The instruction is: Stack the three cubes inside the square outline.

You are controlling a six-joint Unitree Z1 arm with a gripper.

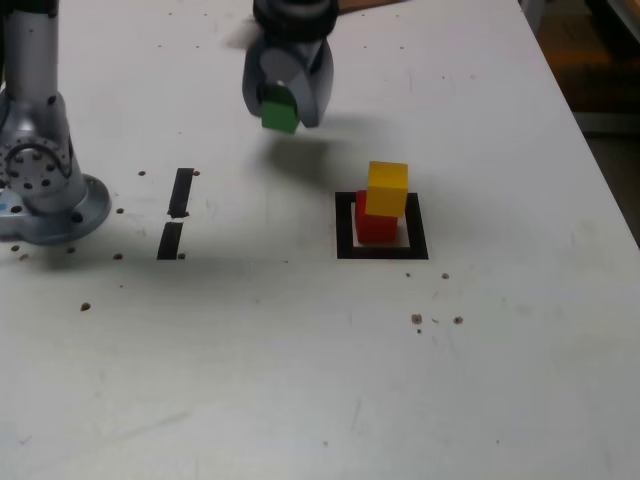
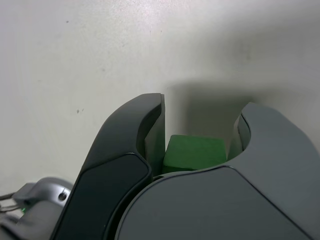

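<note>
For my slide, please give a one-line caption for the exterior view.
Gripper holds the green cube above the table, with yellow cube on red cube inside the square outline.

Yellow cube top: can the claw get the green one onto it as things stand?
Probably yes. The claw holds the green cube above the table, and nothing stands between it and the yellow cube, whose top is bare.

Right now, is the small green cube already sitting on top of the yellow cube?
No, the small green cube is gripped in the claw, off to the exterior view's left of the yellow cube.
</note>
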